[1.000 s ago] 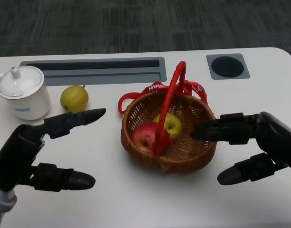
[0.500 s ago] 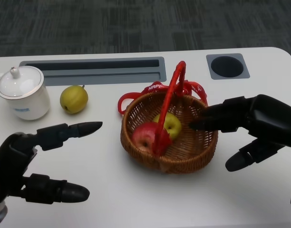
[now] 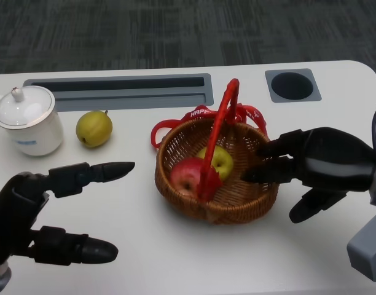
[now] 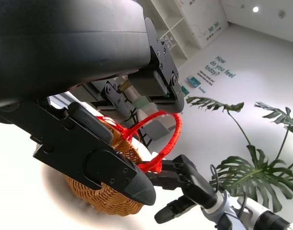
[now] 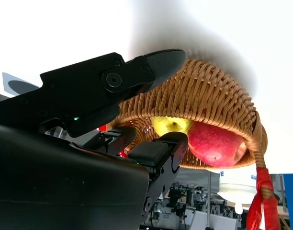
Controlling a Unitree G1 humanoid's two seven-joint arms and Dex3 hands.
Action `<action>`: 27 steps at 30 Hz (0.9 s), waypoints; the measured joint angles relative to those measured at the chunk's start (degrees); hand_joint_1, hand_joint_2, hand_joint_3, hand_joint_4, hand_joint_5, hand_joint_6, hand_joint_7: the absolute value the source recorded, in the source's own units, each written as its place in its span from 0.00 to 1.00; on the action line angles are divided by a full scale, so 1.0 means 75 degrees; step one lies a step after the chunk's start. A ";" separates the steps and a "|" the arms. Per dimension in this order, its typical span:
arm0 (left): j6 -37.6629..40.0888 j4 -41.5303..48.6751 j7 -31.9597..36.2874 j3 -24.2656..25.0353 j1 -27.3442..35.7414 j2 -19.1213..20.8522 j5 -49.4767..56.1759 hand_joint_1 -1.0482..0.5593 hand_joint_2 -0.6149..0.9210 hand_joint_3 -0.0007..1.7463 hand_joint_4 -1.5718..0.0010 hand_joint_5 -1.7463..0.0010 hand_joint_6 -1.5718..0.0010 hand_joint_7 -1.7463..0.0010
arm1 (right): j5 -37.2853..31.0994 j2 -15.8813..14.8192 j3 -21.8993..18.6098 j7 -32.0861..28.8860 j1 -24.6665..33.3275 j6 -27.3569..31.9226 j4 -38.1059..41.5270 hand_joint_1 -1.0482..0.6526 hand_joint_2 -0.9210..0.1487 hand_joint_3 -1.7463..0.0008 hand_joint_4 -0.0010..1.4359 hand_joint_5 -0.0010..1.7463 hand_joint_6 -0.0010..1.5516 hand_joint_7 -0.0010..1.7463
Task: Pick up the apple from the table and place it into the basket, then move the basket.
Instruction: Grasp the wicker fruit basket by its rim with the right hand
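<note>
A wicker basket [image 3: 237,206] with an upright red handle [image 3: 223,132] stands mid-table. Inside lie a red apple [image 3: 188,175] and a yellow-green apple [image 3: 217,161]. My right hand [image 3: 317,167] straddles the basket's right rim: fingers [image 3: 265,174] reach over the rim and the thumb [image 3: 311,208] hangs outside the wall, with no clear grip. The right wrist view shows the basket [image 5: 208,96] from the side, over the rim, with the red apple [image 5: 216,143] behind my fingers [image 5: 156,153]. My left hand [image 3: 37,215] hovers left of the basket, fingers apart, holding nothing.
A yellow-green pear [image 3: 94,128] and a white lidded cup [image 3: 25,121] stand at the back left. A grey slot [image 3: 120,91] and a round recess [image 3: 292,85] are set into the table's far side. The left wrist view shows the basket [image 4: 103,196] and my right hand [image 4: 185,184].
My right hand has moved in toward the basket and turned, so its fingers now reach over the right rim. The left hand has drawn back slightly toward me. The basket and fruit have not moved.
</note>
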 measured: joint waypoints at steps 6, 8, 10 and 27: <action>-0.0017 -0.0186 0.0129 -0.0009 0.0017 -0.0183 0.0188 0.25 0.83 0.00 0.47 0.97 0.52 0.99 | -0.0023 0.0358 0.0777 -0.0204 -0.0259 0.0556 0.0367 0.08 0.00 0.96 0.43 0.01 0.34 0.00; -0.0024 -0.0225 0.0133 -0.0018 0.0026 -0.0212 0.0190 0.26 0.83 0.00 0.47 0.98 0.52 0.99 | 0.0031 0.0502 0.0928 -0.0012 -0.0281 0.0648 0.0505 0.09 0.00 0.97 0.43 0.01 0.35 0.01; -0.0032 -0.0269 0.0134 -0.0025 0.0054 -0.0236 0.0185 0.27 0.83 0.00 0.47 0.98 0.52 0.99 | 0.0104 0.0637 0.1033 0.0306 -0.0280 0.0763 0.0645 0.09 0.00 0.97 0.44 0.01 0.35 0.01; -0.0342 -0.0300 0.0232 -0.0035 0.0203 -0.0565 0.0223 0.27 0.82 0.00 0.44 0.97 0.49 0.99 | 0.0292 0.1144 0.1820 0.0623 -0.0363 0.1226 0.0767 0.46 0.00 0.95 0.65 0.05 0.55 0.03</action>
